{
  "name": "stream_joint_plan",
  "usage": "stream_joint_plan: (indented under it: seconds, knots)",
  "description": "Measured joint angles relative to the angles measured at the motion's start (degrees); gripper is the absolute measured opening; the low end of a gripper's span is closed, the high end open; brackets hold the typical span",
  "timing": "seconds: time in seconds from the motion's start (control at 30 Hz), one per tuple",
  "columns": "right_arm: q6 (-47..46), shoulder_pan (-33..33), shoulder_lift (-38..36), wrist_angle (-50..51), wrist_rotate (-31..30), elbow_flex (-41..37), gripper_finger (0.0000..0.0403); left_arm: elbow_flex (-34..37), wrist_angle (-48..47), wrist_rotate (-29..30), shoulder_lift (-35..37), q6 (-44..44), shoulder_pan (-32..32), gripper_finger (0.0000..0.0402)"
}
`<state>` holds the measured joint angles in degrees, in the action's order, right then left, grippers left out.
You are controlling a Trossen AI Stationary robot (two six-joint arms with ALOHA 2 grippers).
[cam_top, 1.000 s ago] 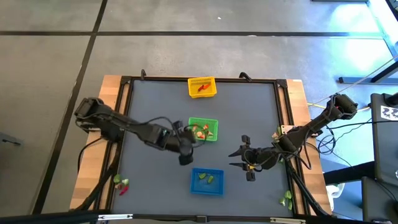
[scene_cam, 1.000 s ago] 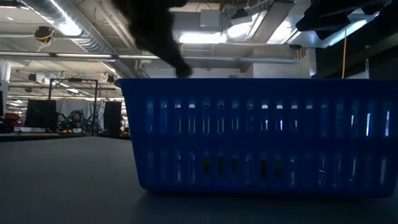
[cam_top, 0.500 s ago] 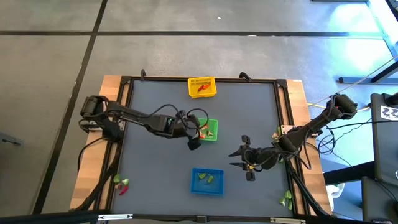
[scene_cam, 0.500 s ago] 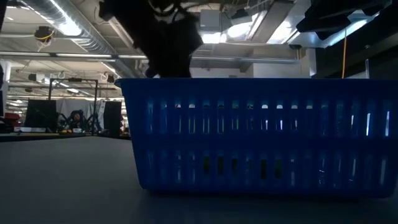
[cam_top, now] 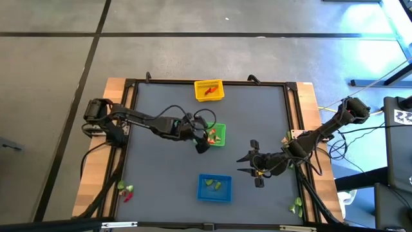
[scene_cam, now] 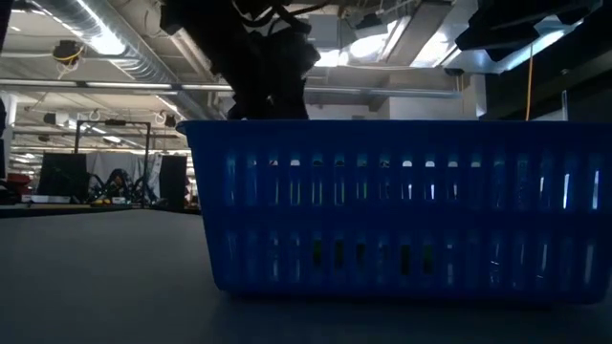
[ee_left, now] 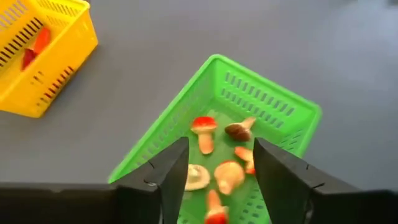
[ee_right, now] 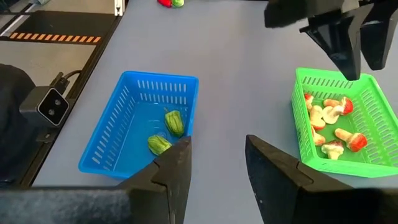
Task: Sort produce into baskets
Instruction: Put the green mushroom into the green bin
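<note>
Partly sorted: mushrooms (ee_left: 214, 168) in green basket (cam_top: 212, 134) mid-table, red pieces in far yellow basket (cam_top: 208, 90), green pieces in near blue basket (cam_top: 214, 187). Unsorted produce (cam_top: 125, 191) near-left and near-right. Left gripper (ee_left: 219, 165) above green basket, fingers parted, empty; right gripper (ee_right: 216, 163) likewise parted, empty.

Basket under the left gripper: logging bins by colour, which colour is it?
Green basket; clearest in the left wrist view.

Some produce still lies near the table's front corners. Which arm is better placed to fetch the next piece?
Probably the right: its gripper hangs open and empty, nearer the front-right pieces. The left gripper is over the green basket.
</note>
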<state>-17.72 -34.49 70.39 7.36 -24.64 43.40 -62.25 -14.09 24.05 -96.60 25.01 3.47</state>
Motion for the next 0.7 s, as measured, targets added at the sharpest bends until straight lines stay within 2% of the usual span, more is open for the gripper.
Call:
stream_joint_plan:
  seconds: [0.13, 0.33, 0.5, 0.7]
  knots:
    - [-0.19, 0.00, 0.00, -0.43, 0.04, 0.00, 0.0152, -1.54, -0.23, -5.58, 0.00, 1.87, 0.79, 0.0186]
    - [-0.06, 0.01, 0.00, -0.39, 0.17, 0.00, 0.0152, -4.45, -0.22, -13.26, 0.00, 1.46, 3.48, 0.0177]
    - [-0.02, 0.00, 0.00, -0.39, 0.17, 0.00, 0.0152, -6.17, 0.45, -13.70, 0.00, -2.55, 7.21, 0.0168]
    - [0.00, -0.01, 0.00, -0.39, 0.17, 0.00, 0.0152, -5.57, 8.00, -13.65, 0.00, -4.12, 10.33, 0.0167]
